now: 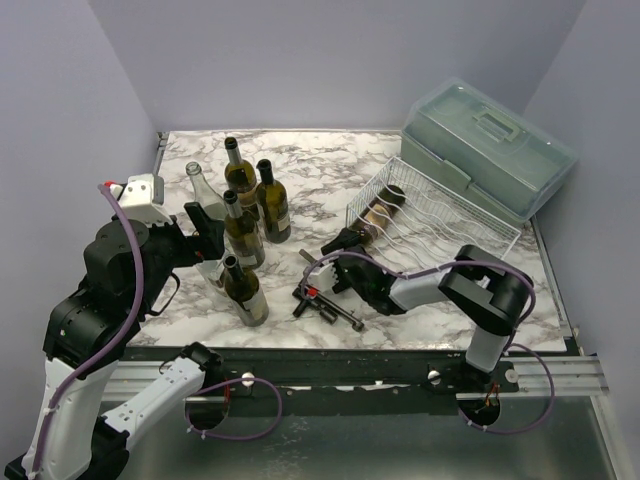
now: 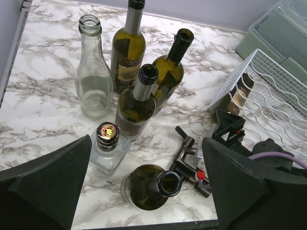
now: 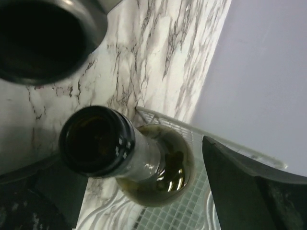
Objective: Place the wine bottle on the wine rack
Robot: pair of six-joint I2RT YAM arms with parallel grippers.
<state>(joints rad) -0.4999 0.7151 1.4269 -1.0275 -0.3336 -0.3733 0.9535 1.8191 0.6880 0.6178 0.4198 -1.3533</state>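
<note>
A dark green wine bottle (image 1: 382, 210) lies in the left cradle of the silver wire wine rack (image 1: 440, 222), its neck sticking out over the rack's near edge. In the right wrist view the bottle's open mouth (image 3: 96, 140) faces the camera, with the rack's mesh (image 3: 192, 211) under its body. My right gripper (image 1: 343, 262) (image 3: 136, 165) is open, its fingers wide apart on either side of the neck. My left gripper (image 1: 210, 240) (image 2: 146, 153) is open and empty above a standing green bottle (image 2: 151, 187).
Several bottles stand at the left: a clear one (image 2: 92, 76), green ones (image 2: 127, 52) (image 2: 168, 72) (image 2: 136, 105), and a small square clear one with a black cap (image 2: 108, 143). A dark corkscrew (image 1: 325, 303) lies near the front edge. A grey-green lidded box (image 1: 490, 145) stands behind the rack.
</note>
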